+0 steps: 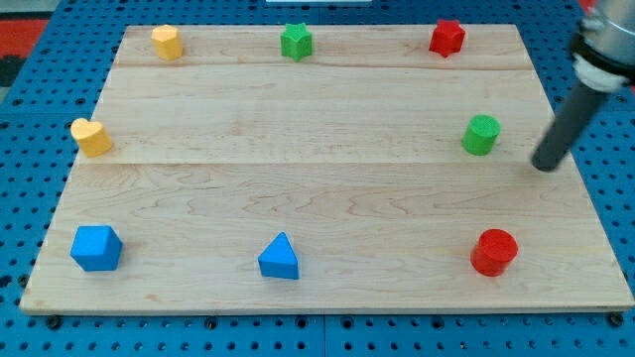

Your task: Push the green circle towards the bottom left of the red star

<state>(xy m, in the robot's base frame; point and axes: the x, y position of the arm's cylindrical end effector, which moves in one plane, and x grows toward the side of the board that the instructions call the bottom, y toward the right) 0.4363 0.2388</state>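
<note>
The green circle [481, 135] sits on the wooden board [317, 198] at the view's right, about mid-height. The red star [446, 38] stands near the board's top edge, above and slightly left of the green circle. My tip [543, 166] is the lower end of the dark rod that comes in from the view's upper right. It rests to the right of the green circle and slightly below it, with a small gap between them.
A green star [296, 42] and a yellow block [167, 42] stand along the top edge. A yellow heart [90, 137] is at the left. A blue block [96, 248], a blue triangle [280, 258] and a red circle [494, 252] line the bottom.
</note>
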